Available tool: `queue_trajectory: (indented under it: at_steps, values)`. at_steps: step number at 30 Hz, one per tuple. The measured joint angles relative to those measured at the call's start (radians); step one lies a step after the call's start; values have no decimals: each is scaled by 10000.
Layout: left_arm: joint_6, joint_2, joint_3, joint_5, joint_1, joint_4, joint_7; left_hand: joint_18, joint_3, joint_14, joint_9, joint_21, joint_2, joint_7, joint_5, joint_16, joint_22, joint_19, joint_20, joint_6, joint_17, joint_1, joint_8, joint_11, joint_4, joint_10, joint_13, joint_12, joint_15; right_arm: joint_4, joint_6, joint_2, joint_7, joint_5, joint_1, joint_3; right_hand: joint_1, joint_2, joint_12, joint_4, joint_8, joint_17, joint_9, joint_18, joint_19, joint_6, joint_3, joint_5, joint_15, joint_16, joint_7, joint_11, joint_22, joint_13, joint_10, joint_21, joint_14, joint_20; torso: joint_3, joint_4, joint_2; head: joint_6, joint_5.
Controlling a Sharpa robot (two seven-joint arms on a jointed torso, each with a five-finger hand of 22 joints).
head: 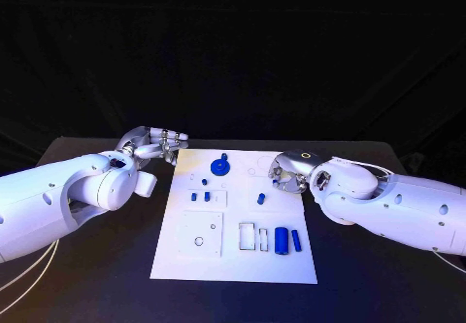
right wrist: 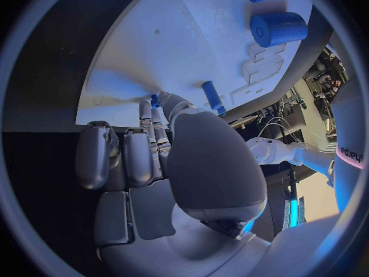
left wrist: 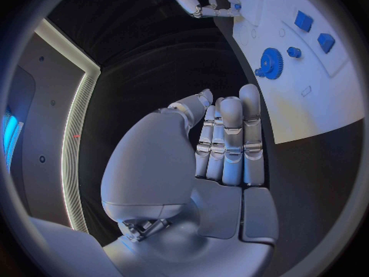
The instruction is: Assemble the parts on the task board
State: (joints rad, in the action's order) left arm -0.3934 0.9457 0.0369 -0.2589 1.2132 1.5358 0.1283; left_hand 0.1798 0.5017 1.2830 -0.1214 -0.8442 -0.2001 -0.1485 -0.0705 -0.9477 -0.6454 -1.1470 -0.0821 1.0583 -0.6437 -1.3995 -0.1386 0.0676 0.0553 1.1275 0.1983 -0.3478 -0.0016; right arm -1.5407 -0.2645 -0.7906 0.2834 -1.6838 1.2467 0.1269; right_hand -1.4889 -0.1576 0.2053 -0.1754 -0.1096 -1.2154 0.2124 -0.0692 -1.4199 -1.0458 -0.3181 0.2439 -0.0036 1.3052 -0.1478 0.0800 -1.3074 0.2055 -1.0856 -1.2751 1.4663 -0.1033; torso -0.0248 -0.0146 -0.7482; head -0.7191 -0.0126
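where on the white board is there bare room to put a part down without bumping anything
The near strip of the task board, below the large blue cylinder and the rectangular cutouts, is bare. So is the far left corner, above the small pegs, beside the blue gear. It is crowded mid-board and along the right edge, where the right hand hangs over the board. The left hand is off the board.

head cam sits high on the robot, looking down and forward over the black table (head: 97, 282), whole task board (head: 238, 222) in frame, both arms entering from the sides. left wrist cam rides behind the left hand (left wrist: 223, 144), very close to it, facing across the table toward the board's edge (left wrist: 307, 104). right wrist cam sits behind the right hand (right wrist: 146, 154), equally close, looking along the board surface (right wrist: 192, 37) (fisheye, edges bend). all three share the board; left wrist also catches the right hand (left wrist: 203, 0).
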Motion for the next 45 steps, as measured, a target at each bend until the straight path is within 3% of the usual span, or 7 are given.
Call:
queue_trajectory:
  at_steps: [4, 11, 17, 29, 40, 42, 45]
  values:
    - [-83, 21, 0, 257, -1, 62, 139, 0, -1, 0, 4, 2, 0, 0, 0, 31, 13, 0, 0, 0, 26, 0, 0, 37, -1, -37, -1, 0, 0, 15, 22, 32, 31, -80, -35, -15, 17, -87, -40, 21, 0, -11, 0, 0, 0, -114, -150, 59, 0, 0, 42, 60, 0, -49, -60, -57, 0, -1, 7, -1, -5, -47, 12]
    - [-155, 52, 0, 495, -1, 90, 261, 0, -28, 0, 14, 51, 0, -37, 0, 70, 40, 0, 0, -38, 63, -1, 0, 38, -28, -38, -1, 0, 0, 18, 32, 53, 75, -166, -52, -29, 17, -87, -42, 116, 0, -47, 1, -1, -76, -292, -386, 151, 0, 40, 45, -22, 1, -130, -240, -188, 0, 2, 12, -1, -4, -92, 28]
    - [-170, 56, 0, 589, -1, 91, 290, 0, -56, 0, 19, 100, 0, -36, 0, 71, 68, 0, 0, -38, 76, -1, 0, 37, -56, -38, 7, 0, 0, 17, 39, 80, 113, -212, -73, -37, -48, -127, -77, 447, 0, -133, 51, -1, -148, -537, -858, 88, 0, 137, 103, -86, -7, -208, -493, -356, 0, 75, 18, -9, 7, -107, 34]
    - [-170, 54, 0, 653, 0, 91, 287, 0, -56, 0, 35, 137, 55, -71, 0, 122, 121, -1, 0, -76, 117, -56, 1, 72, -110, -74, 6, 42, 0, 81, 42, 208, 240, -464, -135, -71, -157, -17, -42, 1007, -60, -217, 129, -1, -291, -855, -1442, 37, -76, 195, 171, -34, -6, -233, -760, -664, 1, 146, 18, -1, 10, -116, 6]
    - [-166, 44, 0, 668, 0, 72, 265, -2, -83, -20, 45, 173, 55, -72, 0, 166, 134, -1, 0, -77, 157, -56, 0, 77, -137, -78, 5, 42, 21, -14, -218, 137, 307, -603, -199, -40, -21, 120, -163, 1108, -59, -217, 173, 1, -359, -987, -1541, 77, -75, 234, 168, 2, -5, -295, -796, -837, 1, 145, 16, -1, 15, -120, 13]
    - [-164, 39, 0, 669, 0, 65, 262, -2, -83, -35, 45, 173, 55, -107, 0, 220, 143, -1, 0, -113, 178, -57, 1, 108, -137, -109, 5, 42, 36, -45, -290, 104, 325, -609, -214, -32, 5, 146, -195, 1110, -58, -217, 178, 109, -359, -987, -1542, 37, -75, 233, 169, 37, -4, -296, -831, -861, 1, 145, 15, -1, 19, -109, 17]
    - [-163, 34, 0, 672, 0, 44, 257, -2, -83, -35, 56, 173, 93, -107, 0, 222, 143, -1, 0, -113, 192, -95, 1, 108, -137, -109, 4, 42, 36, -136, -393, 22, 355, -609, -232, -17, 31, 168, -221, 1150, -56, -216, 186, 109, -395, -1003, -1581, 29, -75, 233, 186, 37, -4, -296, -830, -898, 1, 180, 14, 1, 22, -88, 18]
